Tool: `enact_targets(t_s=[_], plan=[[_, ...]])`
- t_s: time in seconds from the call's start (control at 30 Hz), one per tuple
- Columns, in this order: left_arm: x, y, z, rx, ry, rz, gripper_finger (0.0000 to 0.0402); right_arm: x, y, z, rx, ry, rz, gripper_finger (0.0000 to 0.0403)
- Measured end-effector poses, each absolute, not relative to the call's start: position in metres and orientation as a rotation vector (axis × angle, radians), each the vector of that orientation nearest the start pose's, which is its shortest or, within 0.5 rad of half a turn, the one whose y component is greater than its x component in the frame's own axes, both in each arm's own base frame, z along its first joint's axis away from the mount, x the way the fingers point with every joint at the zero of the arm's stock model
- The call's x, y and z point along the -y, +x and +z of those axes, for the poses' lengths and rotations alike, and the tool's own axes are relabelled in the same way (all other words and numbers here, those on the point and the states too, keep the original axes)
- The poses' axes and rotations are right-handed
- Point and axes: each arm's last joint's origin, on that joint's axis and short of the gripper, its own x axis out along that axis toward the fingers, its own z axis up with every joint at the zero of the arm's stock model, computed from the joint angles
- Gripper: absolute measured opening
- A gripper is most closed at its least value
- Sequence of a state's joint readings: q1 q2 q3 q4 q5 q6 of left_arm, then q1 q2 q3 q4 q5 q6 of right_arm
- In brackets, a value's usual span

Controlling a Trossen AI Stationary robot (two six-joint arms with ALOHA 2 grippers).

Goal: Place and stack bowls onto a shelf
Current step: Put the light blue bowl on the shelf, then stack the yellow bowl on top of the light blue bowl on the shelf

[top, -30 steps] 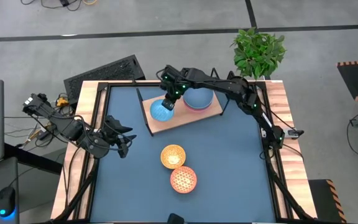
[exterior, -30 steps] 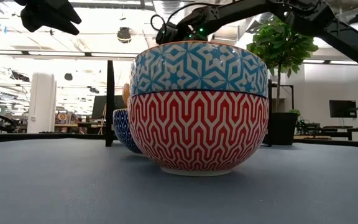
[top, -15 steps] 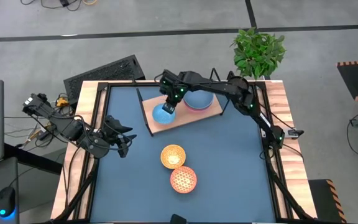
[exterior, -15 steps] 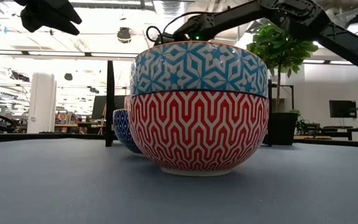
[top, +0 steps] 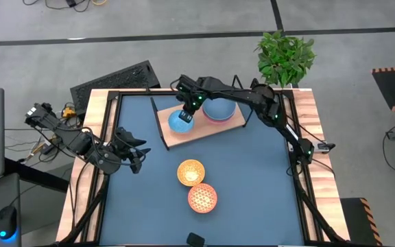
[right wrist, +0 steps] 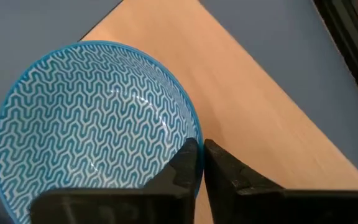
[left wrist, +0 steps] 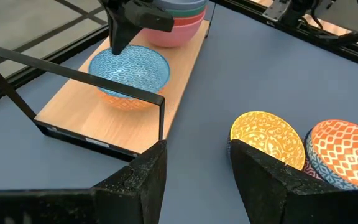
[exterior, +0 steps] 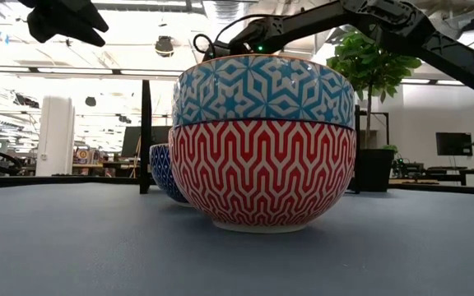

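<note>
On the shelf (top: 204, 123), your blue-patterned bowl (top: 180, 121) sits upright on the light-wood board, toward the end nearer the black wire upright (left wrist: 161, 118). Beside it on that shelf stands a stack of plain bowls (top: 219, 108), pink at the bottom with blue above; the two are close, but you cannot tell from these views whether they touch. Your right gripper (top: 188, 115) is at the blue-patterned bowl's rim on the side toward the stack; in the right wrist view its fingers (right wrist: 188, 165) straddle the rim edge with only a thin gap between them, so the jaws look nearly together around the rim, though you cannot tell whether they are pinching it or just loosened.

Away from the shelf, out on the blue mat (top: 252, 171), an orange-and-yellow bowl (top: 190, 171) stands just beside a red-patterned stack of two bowls (top: 202, 197); the low view shows that stack as a blue star-patterned bowl nested in a red zigzag one. Your left gripper (top: 137, 159) waits well apart from the shelf near the mat's left edge, jaws spread apart and holding nothing. A potted plant (top: 285, 58) stands beyond the shelf, off the table's far corner
</note>
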State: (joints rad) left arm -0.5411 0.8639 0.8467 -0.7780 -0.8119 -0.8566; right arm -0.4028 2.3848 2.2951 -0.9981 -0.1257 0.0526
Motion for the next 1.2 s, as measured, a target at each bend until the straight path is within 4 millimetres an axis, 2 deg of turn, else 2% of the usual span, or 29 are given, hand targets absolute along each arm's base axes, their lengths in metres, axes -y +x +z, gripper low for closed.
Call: enact_targets(t_s=[0.37,0.47,0.63,0.77,0.83,0.93,1.07,1.2], plan=[[0.062,0.144,0.297,-0.458,-0.319,0.487,0.0162,0.187,0.466,0.24,-1.096,0.267,-0.215,0.0157],[0.062,0.144,0.297,-0.459,-0.318,0.487,0.0162,0.187,0.46,0.255,-1.1,0.279,-0.229,0.0177],[0.062,0.144,0.297,-0.456,-0.317,0.491,0.0162,0.175,0.441,0.298,-1.067,0.265,-0.272,0.0188],[0.062,0.144,0.297,-0.455,-0.32,0.492,0.0162,0.145,0.432,0.315,-1.126,0.241,-0.232,0.0185],[0.062,0.144,0.297,-0.454,-0.325,0.493,0.0162,0.124,0.431,0.315,-1.189,0.226,-0.19,0.0185],[0.062,0.144,0.297,-0.455,-0.326,0.493,0.0162,0.087,0.44,0.305,-1.25,0.182,-0.114,0.0185],[0.062,0.144,0.297,-0.455,-0.327,0.492,0.0162,0.037,0.455,0.279,-1.279,0.1,-0.01,0.0185],[0.062,0.144,0.297,-0.464,-0.327,0.485,0.0162,0.005,0.461,0.264,-1.27,0.053,0.046,0.0185]])
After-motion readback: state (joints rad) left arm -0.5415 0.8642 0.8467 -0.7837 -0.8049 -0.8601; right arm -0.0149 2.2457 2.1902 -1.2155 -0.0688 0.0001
